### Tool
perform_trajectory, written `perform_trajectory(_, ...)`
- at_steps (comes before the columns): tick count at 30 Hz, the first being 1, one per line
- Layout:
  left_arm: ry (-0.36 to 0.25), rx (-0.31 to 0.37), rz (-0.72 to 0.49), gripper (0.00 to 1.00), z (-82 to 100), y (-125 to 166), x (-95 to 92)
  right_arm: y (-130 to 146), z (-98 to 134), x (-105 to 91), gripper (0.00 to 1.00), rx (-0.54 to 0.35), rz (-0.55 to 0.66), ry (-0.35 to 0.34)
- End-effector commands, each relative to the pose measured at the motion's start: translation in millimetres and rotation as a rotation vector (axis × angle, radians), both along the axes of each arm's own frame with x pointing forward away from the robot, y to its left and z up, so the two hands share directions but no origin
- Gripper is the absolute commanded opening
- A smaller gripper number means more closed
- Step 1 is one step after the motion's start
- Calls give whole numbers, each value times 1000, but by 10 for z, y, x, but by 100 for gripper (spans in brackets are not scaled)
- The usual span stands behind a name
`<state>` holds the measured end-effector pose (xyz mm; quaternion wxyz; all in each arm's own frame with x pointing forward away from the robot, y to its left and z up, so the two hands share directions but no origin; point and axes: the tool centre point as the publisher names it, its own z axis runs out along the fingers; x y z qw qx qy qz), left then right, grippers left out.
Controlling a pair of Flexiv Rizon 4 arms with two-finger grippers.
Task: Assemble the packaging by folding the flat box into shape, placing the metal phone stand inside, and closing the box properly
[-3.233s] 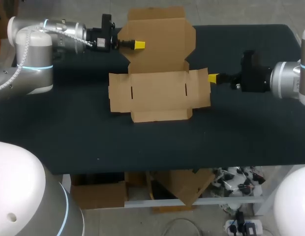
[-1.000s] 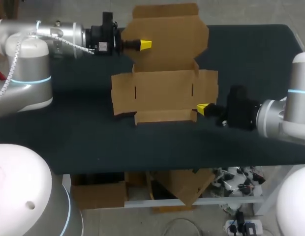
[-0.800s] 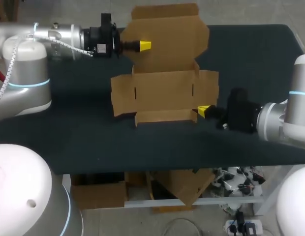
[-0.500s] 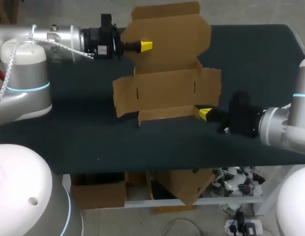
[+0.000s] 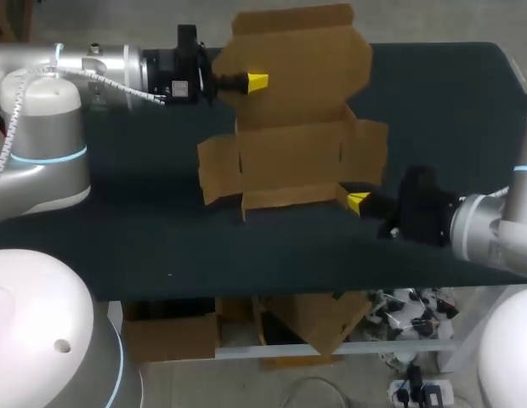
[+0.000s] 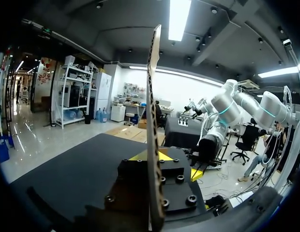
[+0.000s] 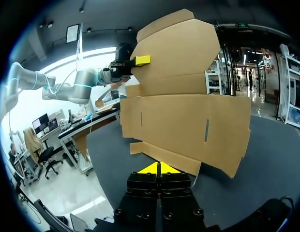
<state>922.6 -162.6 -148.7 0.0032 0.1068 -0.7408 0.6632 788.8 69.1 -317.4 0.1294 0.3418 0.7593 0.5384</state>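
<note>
A flat, unfolded brown cardboard box is seen over the dark cloth-covered bench, tilted so that its far lid panel is raised and its near edge lies low, close to the bench surface. Whether that near edge touches the bench cannot be made out.

The lid panel is gripped at its left edge by the left hand. In the left wrist view the cardboard is seen edge-on, clamped between the two yellow tips of that hand, one tip on each face of the sheet.

The right hand is held low over the bench at the box's near right corner, just beside the narrow front flap. In the right wrist view its yellow tips are pressed together with nothing between them, and the box rises ahead of them, with the left hand visible on the upper panel.
</note>
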Motion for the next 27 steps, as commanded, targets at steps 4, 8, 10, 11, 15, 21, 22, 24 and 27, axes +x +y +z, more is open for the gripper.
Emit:
perform_trajectory(4, 31, -2, -59, 0, 17, 18, -36, -1, 17, -91, 0, -6, -17, -19)
perform_trajectory(8, 41, -2, -76, 0, 8, 20, -37, 9, 22, -108, 0, -10, -22, -23)
perform_trajectory(10, 43, -3, -82, 0, -6, 23, -36, 14, 27, -116, 0, -12, -24, -24)
perform_trajectory(11, 45, -4, -87, 0, -14, 25, -36, 16, 28, -119, 0, -13, -26, -25)
perform_trajectory(15, 62, -11, -108, 0, -49, 37, -25, 24, 23, -125, 0, -16, -30, -24)
perform_trajectory(21, 71, -21, -115, 0, -132, 46, -4, 48, 8, -131, 0, -20, -34, -19)
perform_trajectory(22, 72, -23, -115, 0, -143, 48, 3, 53, 8, -131, 0, -21, -34, -19)
perform_trajectory(24, 73, -26, -113, 0, -162, 52, 19, 68, 2, -122, 0, -22, -34, -18)
perform_trajectory(27, 73, -28, -111, 0, -194, 50, 51, 95, -17, -105, 0, -23, -34, -16)
